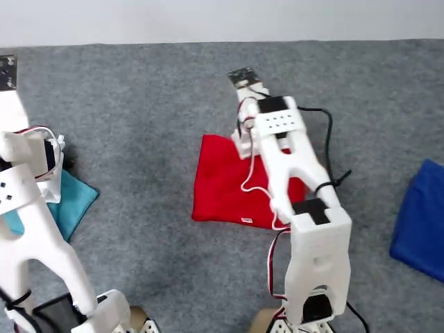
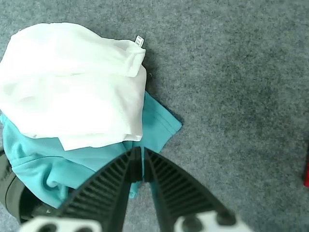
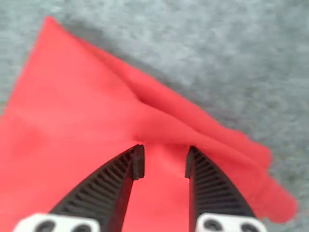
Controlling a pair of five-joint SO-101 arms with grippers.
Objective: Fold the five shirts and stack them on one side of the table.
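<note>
A red shirt (image 1: pixel 225 184) lies partly folded in the middle of the grey table. My right gripper (image 3: pixel 164 162) hovers open just over the red shirt (image 3: pixel 87 121), near its far edge in the high view, where the right arm (image 1: pixel 277 132) covers part of the cloth. At the left side a folded white shirt (image 2: pixel 72 82) rests on a teal shirt (image 2: pixel 43 164). My left gripper (image 2: pixel 143 157) is shut with nothing in it, above the stack's edge. In the high view the teal shirt (image 1: pixel 75 201) peeks out beside the left arm (image 1: pixel 31 180).
A blue shirt (image 1: pixel 422 222) lies at the right edge of the table. Bare grey carpet-like surface (image 1: pixel 139 104) stretches between the piles and toward the back wall. The arms' bases stand at the near edge.
</note>
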